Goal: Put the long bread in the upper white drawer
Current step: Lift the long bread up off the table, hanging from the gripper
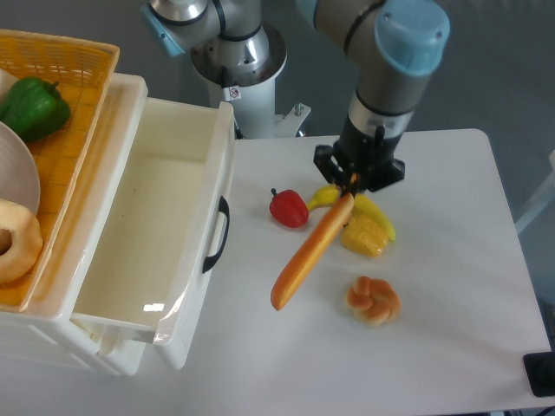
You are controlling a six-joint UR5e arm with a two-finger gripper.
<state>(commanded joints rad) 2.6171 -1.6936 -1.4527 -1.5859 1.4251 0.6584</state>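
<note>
The long bread hangs at a slant over the table, its upper end pinched in the gripper and its lower end pointing toward seven o'clock. The gripper's fingers are closed narrowly on that upper tip, with the arm rising above it toward twelve o'clock. Just behind the held end lie a curved banana and a yellow pepper, the pepper at about five o'clock from the gripper. A red pepper sits at nine o'clock from the bread's upper half, near it but apart. A small knotted bun rests at three o'clock from the bread's lower end. Well off at nine o'clock, the upper white drawer stands pulled open, its dark handle facing the bread. Beyond the drawer, at about ten o'clock, a yellow basket holds a green pepper.
</note>
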